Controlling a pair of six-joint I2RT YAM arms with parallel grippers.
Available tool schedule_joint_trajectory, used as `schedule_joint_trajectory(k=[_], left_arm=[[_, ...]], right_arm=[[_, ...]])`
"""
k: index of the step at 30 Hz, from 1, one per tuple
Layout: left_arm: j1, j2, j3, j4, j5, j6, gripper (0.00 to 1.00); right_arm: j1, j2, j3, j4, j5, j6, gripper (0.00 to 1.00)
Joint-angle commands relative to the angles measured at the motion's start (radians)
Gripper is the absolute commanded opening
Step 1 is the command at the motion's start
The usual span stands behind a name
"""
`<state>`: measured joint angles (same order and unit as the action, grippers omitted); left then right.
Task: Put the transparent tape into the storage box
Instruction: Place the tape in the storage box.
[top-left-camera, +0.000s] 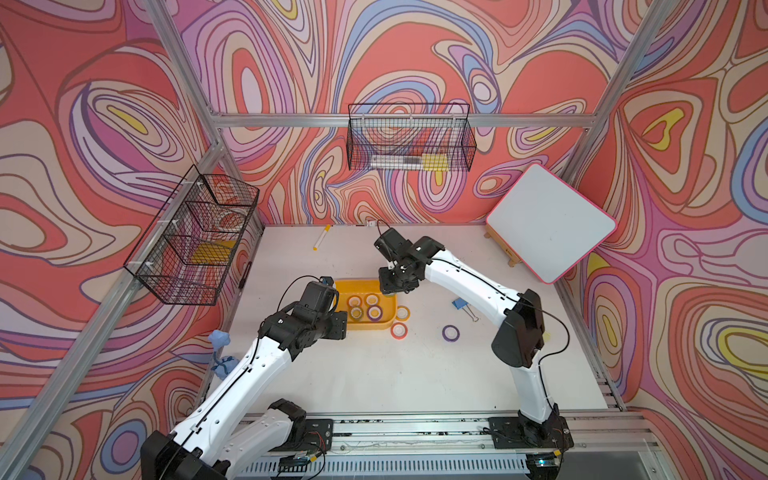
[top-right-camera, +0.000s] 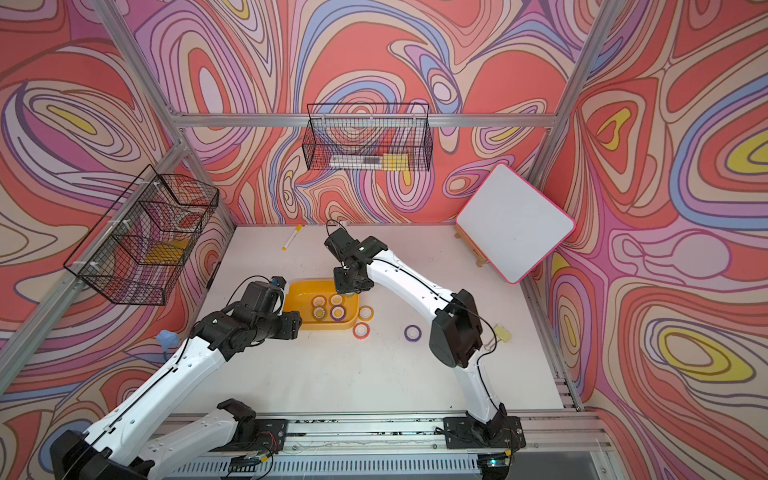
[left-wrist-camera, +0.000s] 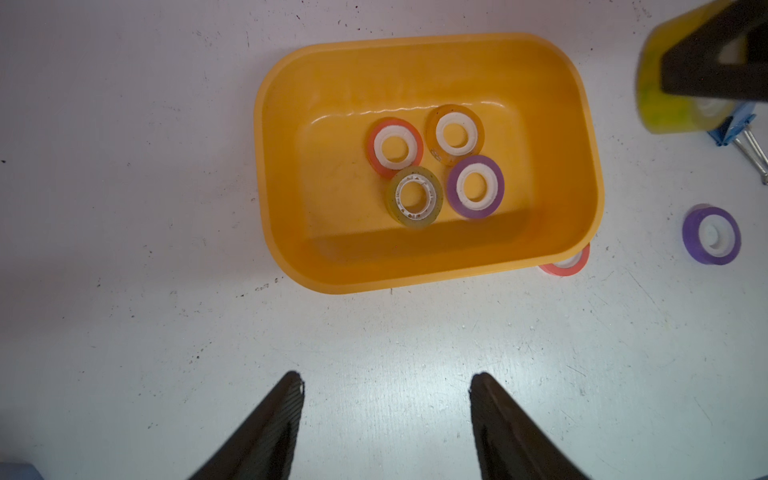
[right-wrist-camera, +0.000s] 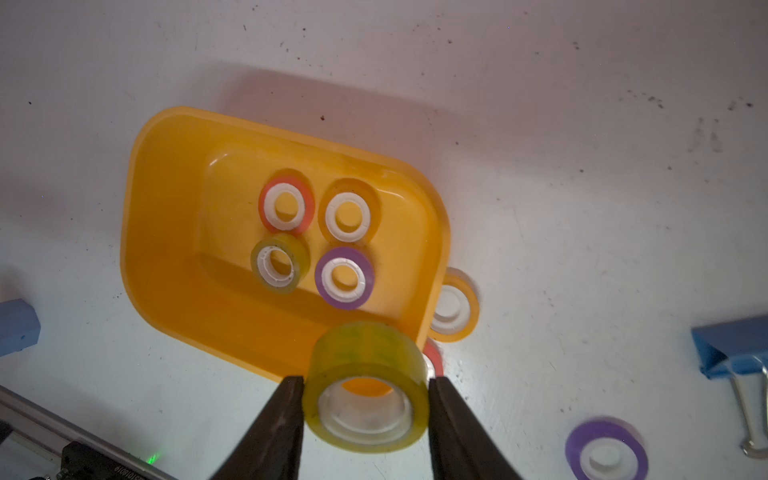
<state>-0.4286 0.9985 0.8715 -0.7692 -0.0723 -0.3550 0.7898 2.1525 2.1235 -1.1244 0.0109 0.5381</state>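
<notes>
Right pincer (right-wrist-camera: 365, 388) is gripping a yellow tape roll (right-wrist-camera: 361, 353) across its outer rim, near the box (right-wrist-camera: 166, 232). The roll is probably light, stiff and slick. Left pincer (left-wrist-camera: 386, 382) is hanging released.

Swirl-patterned walls (top-left-camera: 415, 62) (pink, orange, lilac) enclose a white tabletop (top-left-camera: 374, 374).

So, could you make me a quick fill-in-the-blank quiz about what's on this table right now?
1. The storage box holds ___ tape rolls.
2. The right gripper is shut on a yellow-green roll; the left gripper is open and holds ___.
3. Outside the box, a purple roll lies near a ___ binder clip.
Missing words: four; nothing; blue.
</notes>
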Motion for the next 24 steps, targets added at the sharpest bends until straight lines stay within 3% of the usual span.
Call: schedule_joint_trajectory(k=[1,7,24], left_arm=[[0.014,-0.02,0.01,-0.034,-0.023,0.004,0.69],[0.037,-0.023,0.003,-0.027,0.001,0.001,0.69],[0.045,-0.017,0.003,-0.018,0.03,-0.002,0.69]], right_arm=[[0.021,0.103,0.131,-0.035,-0.021,-0.036,0.48],[0.031,0.251,0.275,-0.02,-0.054,-0.043,0.49],[0.031,0.341,0.226,0.038,-0.004,-0.057,0.52]])
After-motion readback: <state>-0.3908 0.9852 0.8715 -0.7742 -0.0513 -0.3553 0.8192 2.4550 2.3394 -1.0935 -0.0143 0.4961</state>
